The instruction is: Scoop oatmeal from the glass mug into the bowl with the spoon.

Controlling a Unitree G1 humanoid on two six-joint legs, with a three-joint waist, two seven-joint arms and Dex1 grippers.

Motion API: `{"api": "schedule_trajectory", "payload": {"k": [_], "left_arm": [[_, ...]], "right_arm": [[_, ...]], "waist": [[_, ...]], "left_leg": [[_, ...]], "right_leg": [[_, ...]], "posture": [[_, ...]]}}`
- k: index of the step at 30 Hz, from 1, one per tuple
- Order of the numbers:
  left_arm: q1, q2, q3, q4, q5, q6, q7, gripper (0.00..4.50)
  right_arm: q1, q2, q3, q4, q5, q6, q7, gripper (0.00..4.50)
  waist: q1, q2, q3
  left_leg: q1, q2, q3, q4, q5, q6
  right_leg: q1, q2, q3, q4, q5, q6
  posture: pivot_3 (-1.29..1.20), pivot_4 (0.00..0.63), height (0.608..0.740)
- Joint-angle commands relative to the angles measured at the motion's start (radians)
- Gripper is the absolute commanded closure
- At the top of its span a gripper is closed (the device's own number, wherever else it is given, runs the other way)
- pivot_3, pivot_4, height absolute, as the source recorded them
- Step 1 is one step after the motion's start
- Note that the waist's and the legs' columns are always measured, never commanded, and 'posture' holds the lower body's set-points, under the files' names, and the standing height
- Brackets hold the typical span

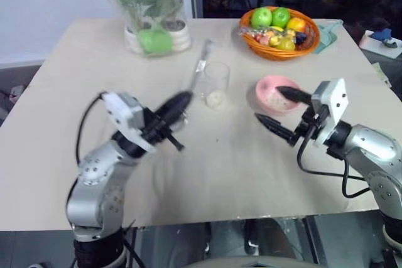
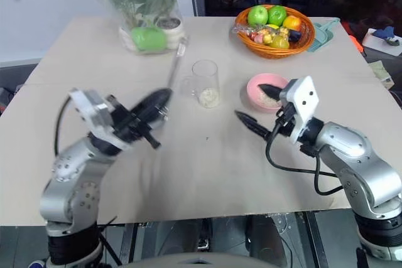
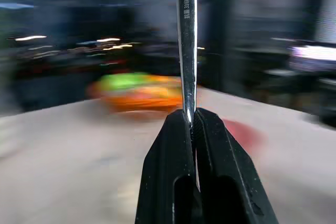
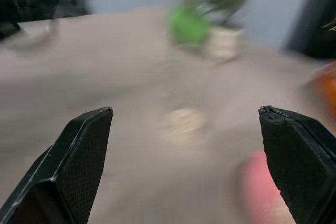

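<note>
Beige table (image 1: 251,174) | spoon (image 1: 200,67) pts up-away, clamped in L end effector (image 1: 178,106)

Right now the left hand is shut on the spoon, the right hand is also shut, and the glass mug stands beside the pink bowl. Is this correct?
Not fully. The right hand is open: the right wrist view shows its two fingers standing far apart with nothing between them. The rest holds: the left hand is shut on the spoon, and the glass mug stands beside the pink bowl.

Head stereo looks down — table (image 1: 251,174) shared.
</note>
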Motion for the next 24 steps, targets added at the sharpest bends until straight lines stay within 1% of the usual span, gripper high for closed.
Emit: {"api": "schedule_trajectory", "payload": {"k": [1, 3, 6, 9, 12, 13, 15, 22, 23, 24], "left_arm": [[0.001, 0.041, -0.066, 0.054, 0.032, -0.176, -0.106, 4.45], [-0.005, 0.06, -0.095, 0.084, 0.047, -0.227, -0.129, 4.45], [-0.022, 0.088, -0.124, 0.131, 0.061, -0.279, -0.156, 4.45], [-0.038, 0.109, -0.148, 0.174, 0.075, -0.32, -0.169, 4.45], [-0.042, 0.119, -0.167, 0.191, 0.089, -0.353, -0.167, 4.5], [-0.042, 0.119, -0.171, 0.193, 0.089, -0.355, -0.16, 4.5], [-0.041, 0.122, -0.181, 0.199, 0.096, -0.363, -0.149, 4.5], [-0.044, 0.138, -0.202, 0.227, 0.119, -0.408, -0.142, 4.5], [-0.046, 0.142, -0.205, 0.235, 0.127, -0.421, -0.145, 4.5], [-0.047, 0.144, -0.206, 0.24, 0.13, -0.426, -0.144, 4.5]], "right_arm": [[-0.077, 0.044, -0.01, 0.01, 0.157, 0.156, -0.098, 0.0], [-0.108, 0.07, -0.011, 0.024, 0.196, 0.193, -0.132, 0.0], [-0.156, 0.117, -0.038, 0.047, 0.357, 0.25, -0.186, 0.0], [-0.182, 0.129, -0.051, 0.064, 0.457, 0.283, -0.233, 0.0], [-0.19, 0.111, -0.048, 0.063, 0.5, 0.296, -0.255, 0.77], [-0.188, 0.103, -0.046, 0.056, 0.518, 0.301, -0.256, 1.27], [-0.184, 0.094, -0.045, 0.046, 0.558, 0.304, -0.267, 1.27], [-0.2, 0.093, -0.021, 0.059, 0.582, 0.297, -0.318, 1.27], [-0.203, 0.092, -0.02, 0.061, 0.584, 0.296, -0.321, 1.81], [-0.205, 0.091, -0.02, 0.063, 0.588, 0.296, -0.324, 2.09]], "waist": [[-0.002, 0.001, 0.0], [-0.002, 0.001, 0.0], [-0.002, 0.002, 0.0], [0.001, 0.002, 0.0], [0.001, 0.002, 0.0], [0.001, 0.002, 0.0], [-0.001, 0.002, 0.0], [-0.001, 0.002, 0.0], [-0.001, 0.002, 0.0], [-0.001, 0.002, 0.0]], "left_leg": [[0.001, 0.0, 0.0, 0.0, -0.003, 0.004], [0.001, 0.001, 0.0, 0.0, -0.003, 0.005], [0.0, 0.001, -0.001, 0.0, -0.003, 0.005], [-0.001, 0.0, -0.001, 0.0, -0.002, 0.005], [-0.002, 0.0, 0.0, 0.0, -0.002, 0.004], [-0.002, 0.0, 0.0, 0.0, -0.002, 0.004], [-0.002, 0.0, 0.001, 0.0, -0.002, 0.004], [-0.001, 0.001, 0.001, 0.0, -0.005, 0.008], [-0.001, 0.001, 0.001, 0.0, -0.005, 0.008], [-0.001, 0.001, 0.001, 0.0, -0.005, 0.008]], "right_leg": [[0.0, 0.001, 0.0, 0.0, 0.0, 0.0], [0.0, 0.001, 0.0, 0.001, 0.0, 0.0], [0.0, 0.002, 0.0, 0.001, 0.0, 0.0], [0.0, 0.002, 0.0, 0.0, 0.001, 0.001], [0.0, 0.001, -0.001, -0.001, 0.002, 0.003], [0.0, 0.001, 0.0, -0.002, 0.002, 0.003], [0.0, 0.001, 0.0, -0.002, 0.002, 0.003], [0.0, 0.001, 0.0, -0.001, 0.001, 0.003], [0.0, 0.001, 0.0, -0.001, 0.001, 0.002], [0.0, 0.001, 0.0, -0.001, 0.001, 0.002]], "posture": [[0.0, 0.15, 0.74], [0.0, 0.15, 0.74], [0.0, 0.15, 0.74], [0.0, 0.15, 0.74], [0.0, 0.15, 0.74], [0.0, 0.15, 0.74], [0.0, 0.15, 0.74], [0.0, 0.15, 0.74], [0.0, 0.15, 0.74], [0.0, 0.15, 0.74]]}}
